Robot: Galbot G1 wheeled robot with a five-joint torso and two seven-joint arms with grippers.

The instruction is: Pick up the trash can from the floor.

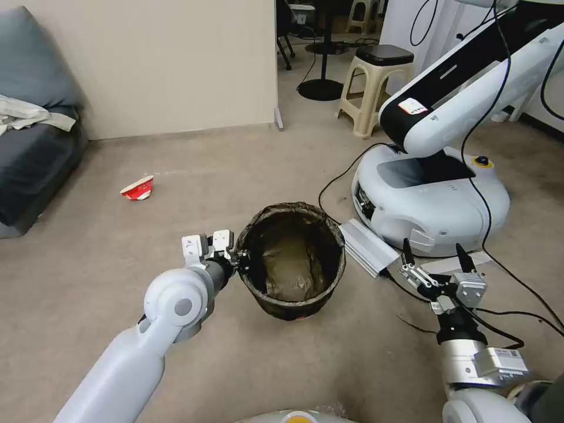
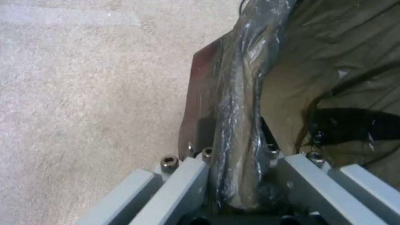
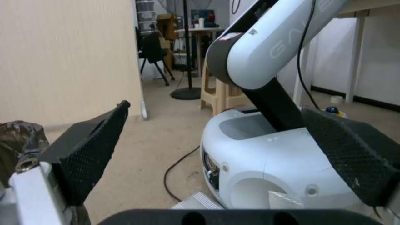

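sitting in the lower middle of the head view, the trash can [image 1: 292, 261] rests on the floor [image 1: 117, 235] with its mouth facing up and its dark plastic liner folded over the rim. the left gripper [image 1: 239, 257] comes in from the lower left of the frame and meets the can's left rim; in the left wrist view the left gripper [image 2: 239, 162] has its fingers [image 2: 187, 184] narrowed onto the bagged rim of the trash can [image 2: 237, 103], one finger outside the wall and one inside, pinching it. the right gripper [image 1: 437, 254] hovers at the lower right of the head view, apart from the can, with its black fingertips spread wide; the right wrist view shows the same wide gap. a crushed red-and-white paper cup [image 1: 138, 188] lies on the carpet in the left middle of the frame, well apart from the can. another robot's white base [image 1: 432, 200] stands at the right middle.
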